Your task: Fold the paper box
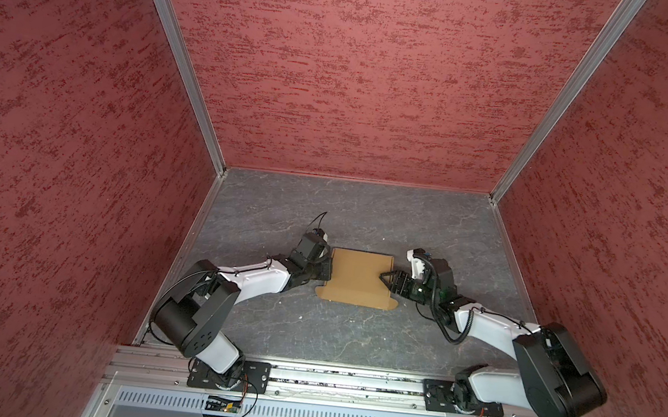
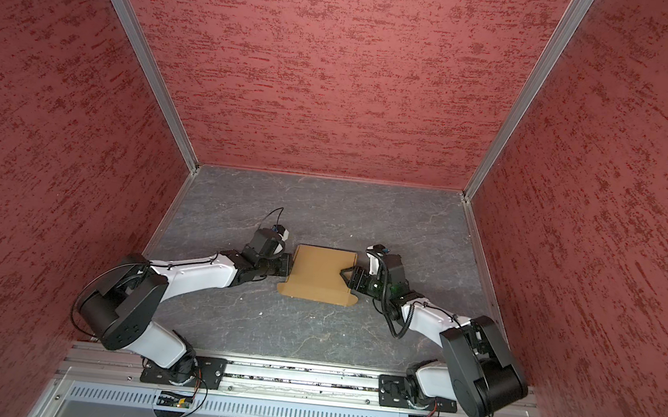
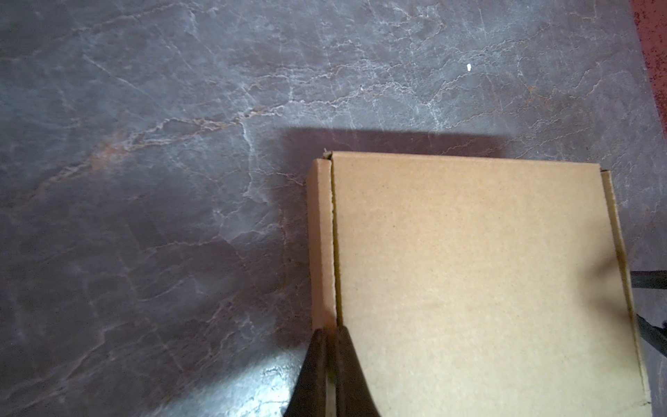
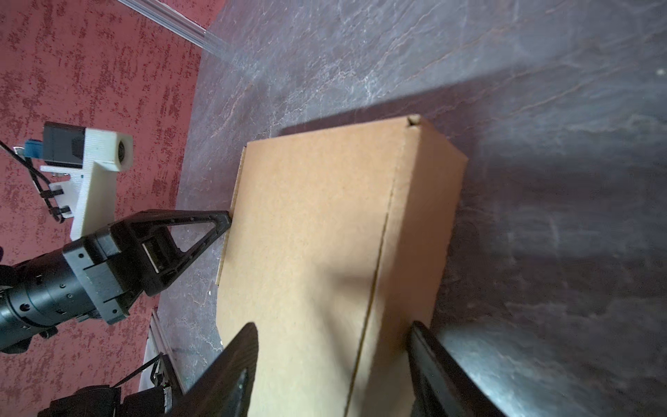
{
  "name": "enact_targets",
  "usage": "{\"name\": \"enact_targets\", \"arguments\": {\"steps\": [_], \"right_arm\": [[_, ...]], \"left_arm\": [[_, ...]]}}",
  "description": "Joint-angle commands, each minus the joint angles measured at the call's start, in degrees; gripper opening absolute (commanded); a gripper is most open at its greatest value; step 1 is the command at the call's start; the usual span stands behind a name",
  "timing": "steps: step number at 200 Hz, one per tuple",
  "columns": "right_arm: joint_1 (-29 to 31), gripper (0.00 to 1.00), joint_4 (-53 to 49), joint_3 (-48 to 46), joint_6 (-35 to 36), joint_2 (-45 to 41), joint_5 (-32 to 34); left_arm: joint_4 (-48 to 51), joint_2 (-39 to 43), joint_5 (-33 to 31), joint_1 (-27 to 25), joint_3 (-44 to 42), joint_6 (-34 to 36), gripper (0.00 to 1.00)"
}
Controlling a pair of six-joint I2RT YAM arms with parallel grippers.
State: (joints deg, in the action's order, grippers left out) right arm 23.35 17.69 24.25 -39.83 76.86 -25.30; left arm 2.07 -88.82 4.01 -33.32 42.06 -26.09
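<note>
The paper box [image 1: 359,279] [image 2: 319,275] is plain brown cardboard, lying low on the grey table with its lid panel down. A flap with small ears [image 1: 392,305] spreads flat along its near side. My left gripper [image 1: 329,274] [image 2: 290,266] is shut. In the left wrist view its tips [image 3: 331,346] touch the narrow left side wall [image 3: 321,234] beside the lid seam. My right gripper [image 1: 387,281] [image 2: 349,275] [image 4: 335,361] stands open astride the box's right edge. One of its fingers [image 4: 245,361] is over the lid [image 4: 314,234] and the other is outside the side wall.
Red textured walls [image 1: 78,151] close in the grey marble-look table [image 1: 364,221] on three sides. An aluminium rail [image 1: 349,380] with both arm bases runs along the front. The left arm's white camera mount [image 4: 97,162] shows in the right wrist view.
</note>
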Motion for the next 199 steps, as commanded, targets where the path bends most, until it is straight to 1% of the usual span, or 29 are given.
{"name": "enact_targets", "arguments": {"steps": [1,140,175,181,199], "right_arm": [[-0.58,0.67,-0.47,-1.09,0.1,-1.47,0.91],[-0.94,0.67,3.26,-1.25,-1.03,3.04,-1.15],[-0.94,0.67,8.28,-0.14,-2.6,6.11,-4.32],[-0.94,0.66,9.31,0.07,-3.01,8.13,-5.0],[-0.94,0.65,13.01,0.36,-4.64,10.02,-7.03]], "left_arm": [[2.19,-1.36,-0.06,0.36,-1.65,0.25,0.08],[1.1,-1.04,0.12,1.23,-3.22,0.16,0.08],[0.75,-1.29,0.47,1.16,-3.12,0.09,0.08],[0.67,-1.34,0.52,1.17,-3.14,0.03,0.08],[0.41,-1.52,0.64,1.2,-3.02,-0.02,0.08]]}}
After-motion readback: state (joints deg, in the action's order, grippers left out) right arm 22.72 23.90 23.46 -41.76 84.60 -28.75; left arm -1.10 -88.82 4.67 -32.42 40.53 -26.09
